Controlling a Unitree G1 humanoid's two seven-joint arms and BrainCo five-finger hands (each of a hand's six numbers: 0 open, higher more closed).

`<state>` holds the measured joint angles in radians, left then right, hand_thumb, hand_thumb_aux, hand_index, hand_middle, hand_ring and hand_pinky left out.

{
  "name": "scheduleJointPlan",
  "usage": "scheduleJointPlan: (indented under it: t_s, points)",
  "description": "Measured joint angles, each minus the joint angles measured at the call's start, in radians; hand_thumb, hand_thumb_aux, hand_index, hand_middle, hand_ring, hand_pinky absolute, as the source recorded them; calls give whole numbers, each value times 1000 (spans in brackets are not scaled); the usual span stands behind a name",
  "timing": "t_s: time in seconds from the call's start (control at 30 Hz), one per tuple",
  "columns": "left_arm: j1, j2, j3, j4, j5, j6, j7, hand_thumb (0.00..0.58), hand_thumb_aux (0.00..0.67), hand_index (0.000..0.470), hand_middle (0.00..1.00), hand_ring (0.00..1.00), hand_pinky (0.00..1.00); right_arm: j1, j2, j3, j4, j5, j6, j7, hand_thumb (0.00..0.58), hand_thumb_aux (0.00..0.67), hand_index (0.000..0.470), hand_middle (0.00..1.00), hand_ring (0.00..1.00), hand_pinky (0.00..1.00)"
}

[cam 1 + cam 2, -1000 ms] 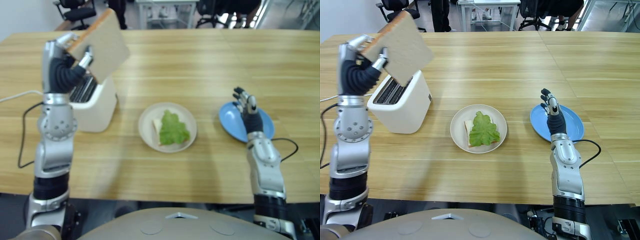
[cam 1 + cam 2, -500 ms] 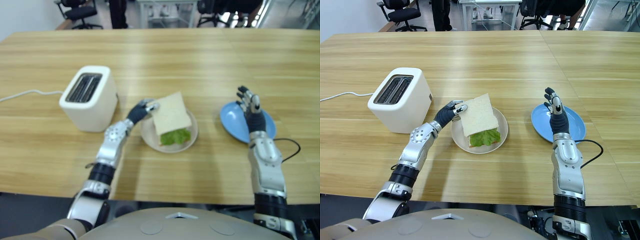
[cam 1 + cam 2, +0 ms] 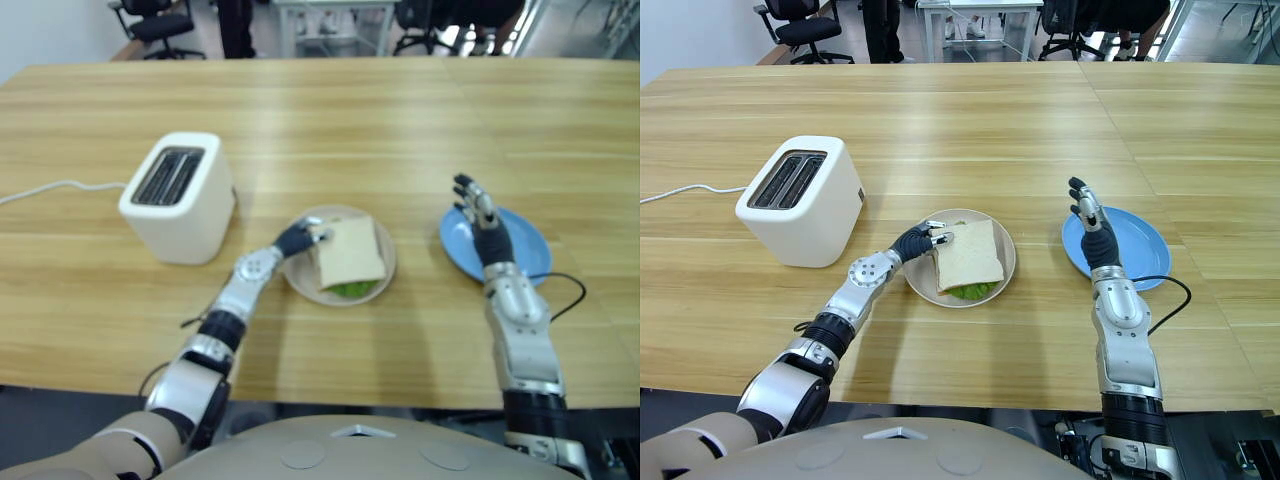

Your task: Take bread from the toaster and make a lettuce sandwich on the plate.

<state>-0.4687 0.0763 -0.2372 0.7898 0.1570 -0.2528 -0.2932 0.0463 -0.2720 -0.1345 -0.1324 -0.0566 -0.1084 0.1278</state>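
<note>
On the cream plate (image 3: 1006, 272) lies a sandwich: a top slice of bread (image 3: 969, 256) over green lettuce (image 3: 970, 291) that peeks out at its near edge. My left hand (image 3: 919, 241) rests at the plate's left rim with its fingers curled on the left edge of the top slice. The white toaster (image 3: 800, 199) stands to the left, its two slots dark. My right hand (image 3: 1088, 222) is raised upright with straight fingers over the left edge of the blue plate (image 3: 1135, 245), holding nothing.
A white power cord (image 3: 680, 190) runs from the toaster off the left edge. A black cable (image 3: 1170, 300) loops beside my right forearm. Office chairs (image 3: 798, 22) stand beyond the table's far edge.
My left hand carried the bread slice from above the toaster down onto the lettuce, where it now lies flat. My right hand shifted slightly left.
</note>
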Motion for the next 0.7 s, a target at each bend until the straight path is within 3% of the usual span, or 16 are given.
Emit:
scheduleJointPlan:
  t_s: [0.4, 0.53, 0.7]
  points:
    - [-44, 41, -25, 67, 106, 2, 123, 580, 670, 460, 1000, 1000, 1000, 11, -143, 359, 1, -491, -165, -2, 0, 0, 0, 0, 0, 0]
    - [-47, 46, -27, 81, 118, 11, 137, 580, 670, 460, 1000, 1000, 1000, -111, -205, 491, 151, -777, -173, -102, 0, 0, 0, 0, 0, 0]
    - [-45, 45, -26, 86, 119, 13, 136, 580, 670, 460, 1000, 1000, 1000, -238, -211, 600, 330, -968, -152, -192, 0, 0, 0, 0, 0, 0]
